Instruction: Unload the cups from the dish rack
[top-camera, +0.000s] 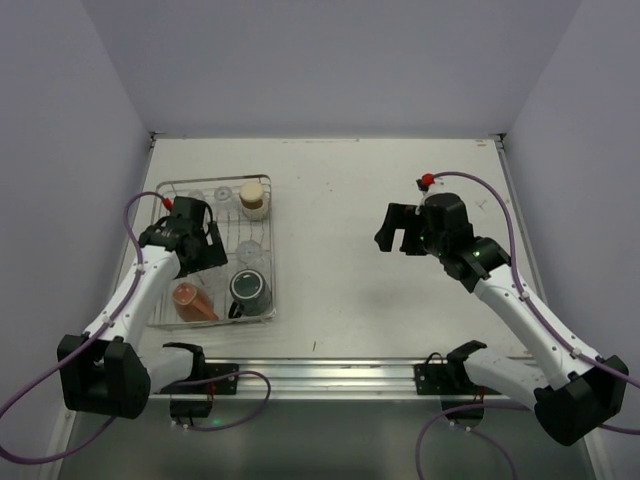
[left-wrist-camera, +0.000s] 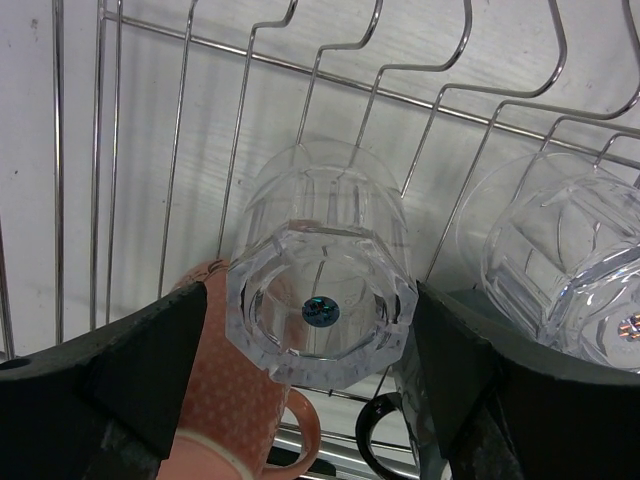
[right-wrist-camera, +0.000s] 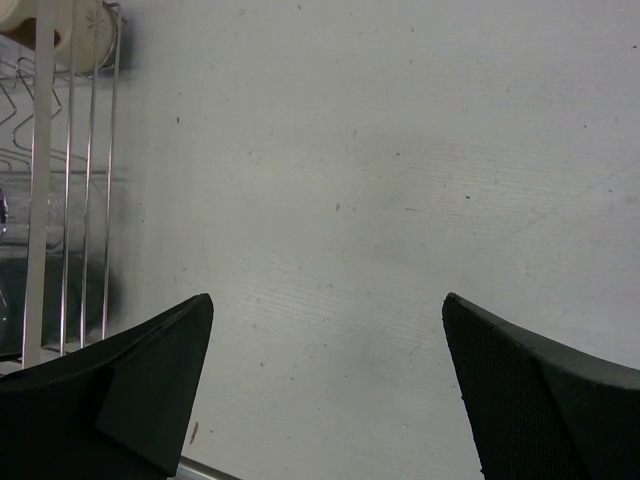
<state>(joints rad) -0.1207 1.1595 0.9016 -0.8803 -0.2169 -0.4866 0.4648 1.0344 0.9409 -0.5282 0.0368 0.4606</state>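
The silver wire dish rack (top-camera: 165, 188) stands at the left of the table. In it are a beige-brown cup (top-camera: 253, 197), a dark handled mug (top-camera: 250, 290), an orange-red cup (top-camera: 190, 300) and clear glasses (top-camera: 249, 252). My left gripper (top-camera: 205, 246) reaches down into the rack. In the left wrist view an upturned clear glass (left-wrist-camera: 325, 240) sits between the open fingers of the left gripper (left-wrist-camera: 310, 290), with a narrow gap at the left finger. The orange-red cup (left-wrist-camera: 230, 400) and the mug handle (left-wrist-camera: 372, 432) lie below it. My right gripper (top-camera: 398, 238) hangs open over bare table, holding nothing.
A second clear glass (left-wrist-camera: 560, 260) stands just right of the one between my fingers. The rack's wire prongs (left-wrist-camera: 180, 150) rise around both. In the right wrist view the rack's side (right-wrist-camera: 70, 200) and the beige cup (right-wrist-camera: 85, 45) are at the far left.
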